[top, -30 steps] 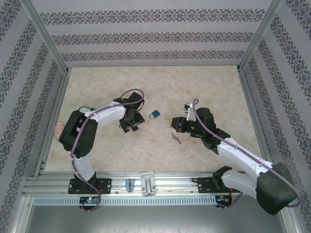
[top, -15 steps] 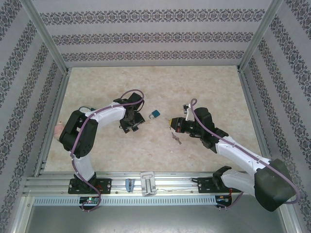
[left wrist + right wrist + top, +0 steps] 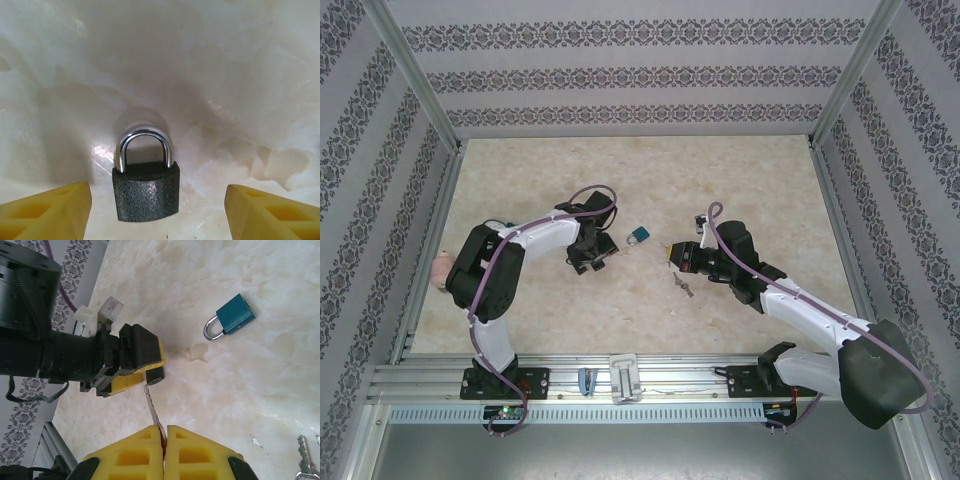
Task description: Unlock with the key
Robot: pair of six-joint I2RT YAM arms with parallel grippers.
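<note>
A dark grey padlock [image 3: 146, 190] with a silver shackle lies flat on the table. My left gripper [image 3: 157, 212] is open around it, with a gap between the lock and each yellow finger. In the top view that gripper [image 3: 592, 252] sits low at the table's centre left. My right gripper [image 3: 164, 432] is shut on a silver key [image 3: 151, 407]. The key's blade points at the padlock's end [image 3: 158, 375], which peeks out by the left gripper's fingers [image 3: 154, 351]; the tip is still well short of it. From above, the right gripper [image 3: 672, 252] faces left.
A teal padlock [image 3: 638, 236] lies between the two grippers, a little farther back, also visible as the teal padlock [image 3: 231, 317] in the right wrist view. Spare keys [image 3: 682, 287] lie on the table near the right gripper. Patterned walls enclose the table.
The right gripper has crept slightly left toward the left gripper with the key. The left arm and the dark padlock have stayed put.
</note>
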